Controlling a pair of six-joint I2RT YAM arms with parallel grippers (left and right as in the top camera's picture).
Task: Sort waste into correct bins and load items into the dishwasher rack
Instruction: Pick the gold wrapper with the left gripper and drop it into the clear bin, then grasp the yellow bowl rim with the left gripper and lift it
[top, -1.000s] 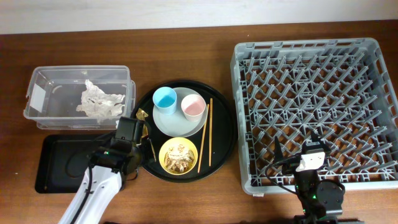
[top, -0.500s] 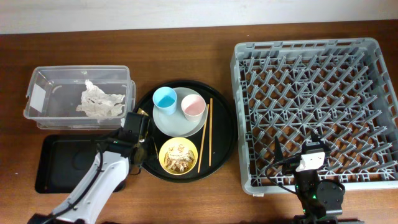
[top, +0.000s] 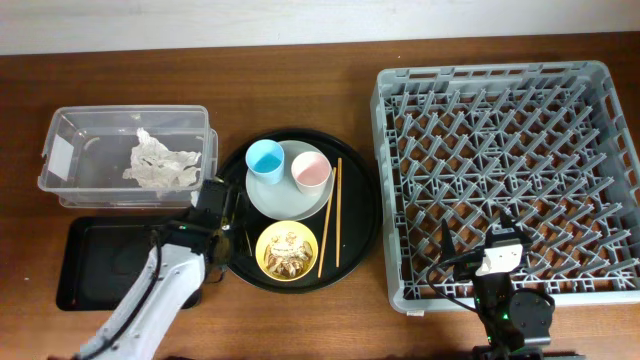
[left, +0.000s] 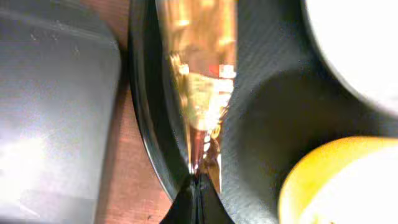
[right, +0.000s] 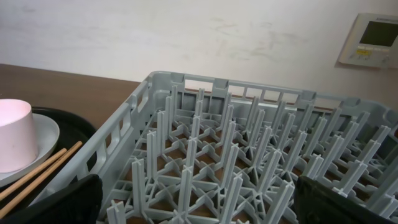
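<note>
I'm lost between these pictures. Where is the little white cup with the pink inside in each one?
Overhead: the white cup with the pink inside stands on the pale round plate, right of the light-blue cup.
Left wrist: not in it; the left claw pinches a brown-gold shiny wrapper.
Right wrist: the cup is at the far left edge.
Shared landmark: the round black tray, in all three.

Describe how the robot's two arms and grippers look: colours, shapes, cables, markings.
Left arm: a long white link, black joints, a black cable alongside. Left gripper: dark fingers tapering to a point. Right arm: black body with a white block on top, looping black cables, a small green light. Right gripper: broad matte black fingers.
</note>
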